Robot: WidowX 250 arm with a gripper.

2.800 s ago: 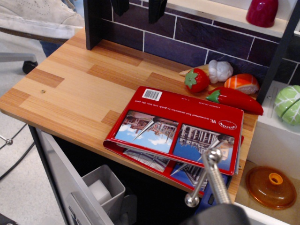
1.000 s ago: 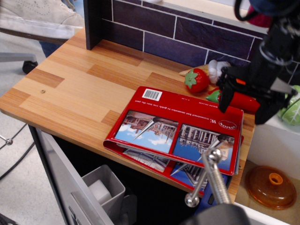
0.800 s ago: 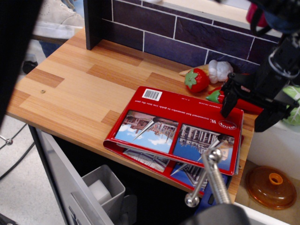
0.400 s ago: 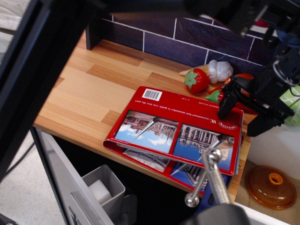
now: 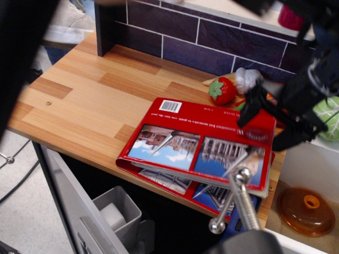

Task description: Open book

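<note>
I see a wood-grain desk (image 5: 90, 100) backed by a wall of dark purple tiles (image 5: 212, 42) with pale grout. Below its front edge hangs a grey bin (image 5: 114, 211), over a light grey floor (image 5: 26, 222).

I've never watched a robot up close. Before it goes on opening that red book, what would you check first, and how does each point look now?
1. Tool at the book's far right edge: ok.
2. Cover lifted off the pages there: ok, slightly raised.
3. Firm hold on the cover: cannot tell, blurred.
4. Strawberry clear of the book: ok.
5. Garlic clear of the tool: cannot tell, very close.
6. Book fully on the counter: not ok, it overhangs the front.
</note>
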